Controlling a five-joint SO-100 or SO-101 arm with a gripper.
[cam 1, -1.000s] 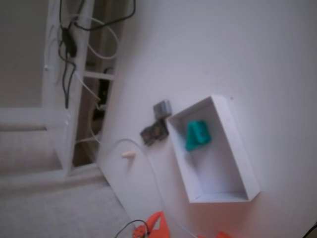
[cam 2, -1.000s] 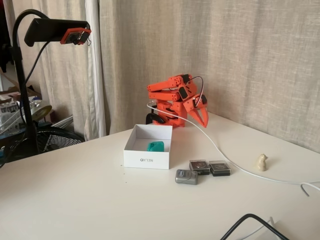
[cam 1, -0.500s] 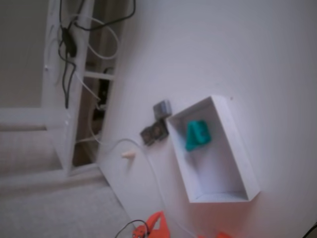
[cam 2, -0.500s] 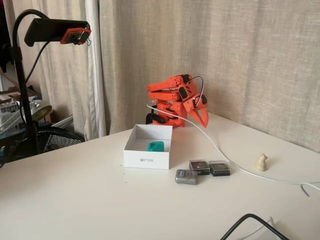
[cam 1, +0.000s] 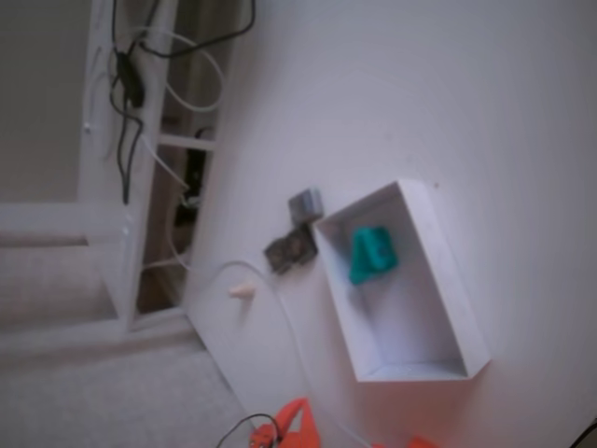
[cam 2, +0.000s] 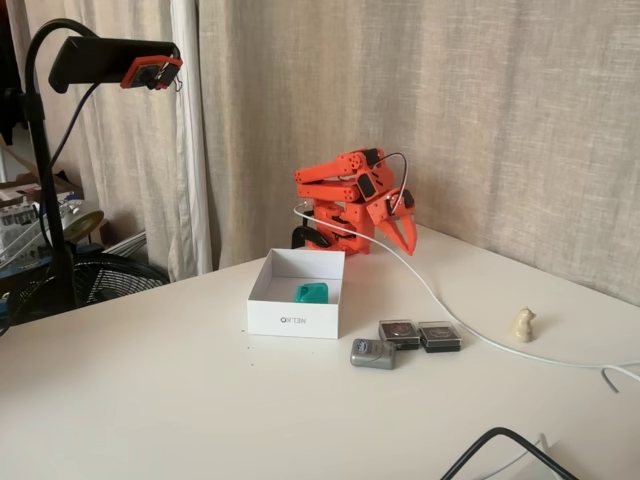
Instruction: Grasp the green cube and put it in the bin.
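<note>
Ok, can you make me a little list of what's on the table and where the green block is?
green cube: lying inside the bin, near one end wall
bin: white box, open top, on the table
arm: orange, folded up behind the bin
end effector: pointing down, off to the right of the bin, holding nothing
small square blocks: three, beside the bin
white cable: runs across the table
table: white

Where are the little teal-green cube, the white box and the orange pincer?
Small teal-green rounded cube (cam 2: 312, 292): fixed view, its top face.
Shallow white rectangular box (cam 2: 292, 322): fixed view, its front wall.
Orange pincer (cam 2: 397, 233): fixed view, between its fingertips.
</note>
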